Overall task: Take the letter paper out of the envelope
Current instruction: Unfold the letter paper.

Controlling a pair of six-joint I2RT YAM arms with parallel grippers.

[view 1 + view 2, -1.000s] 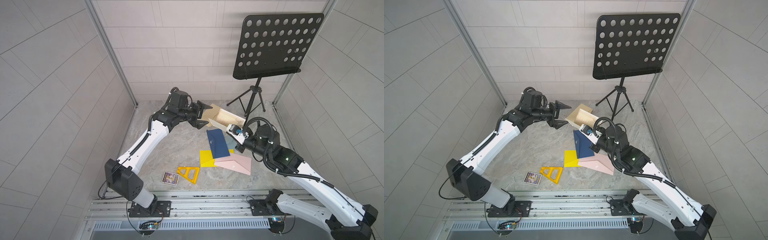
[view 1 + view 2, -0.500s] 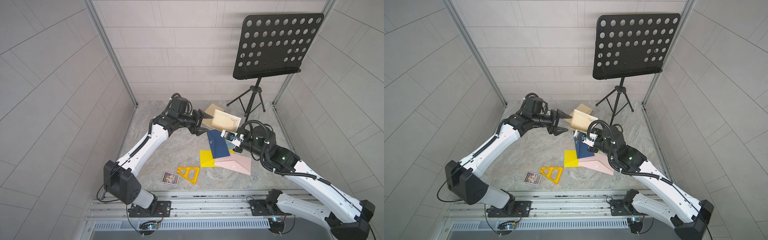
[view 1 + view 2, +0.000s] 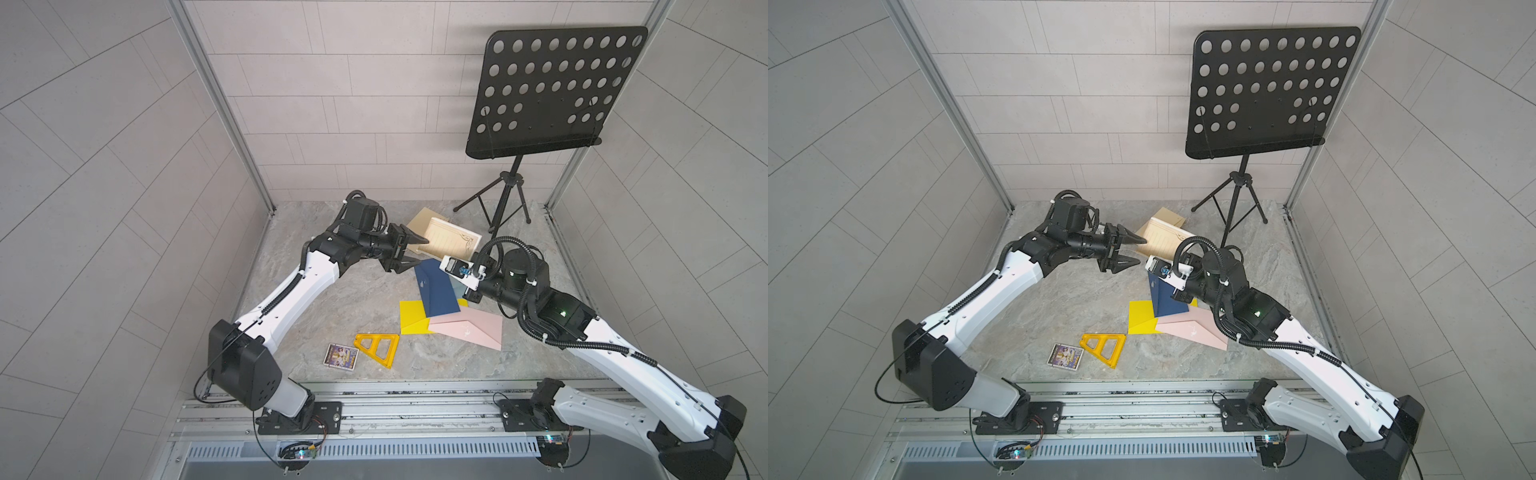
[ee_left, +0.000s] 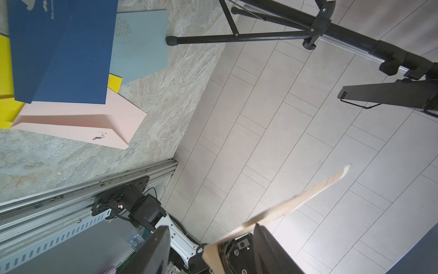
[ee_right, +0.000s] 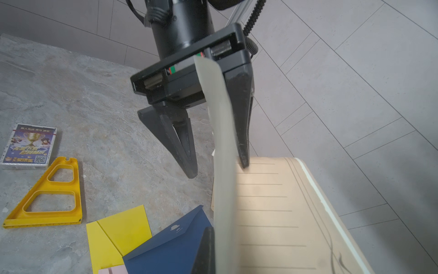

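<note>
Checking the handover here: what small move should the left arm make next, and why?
Probably close the left claw: its jaws stand open astride a beige sheet edge, one fingertip touching the lined letter paper, while the shut right claw holds the envelope off the table. I cannot tell whether that sheet is envelope or letter.

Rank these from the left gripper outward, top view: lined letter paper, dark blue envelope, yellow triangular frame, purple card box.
1. Cream lined letter paper: right at the left gripper fingertips, on the far side.
2. Dark blue paper envelope: lying just in front of the gripper.
3. Yellow plastic triangular frame: well forward, towards the arm bases.
4. Purple card box: beside the frame, further left.
</note>
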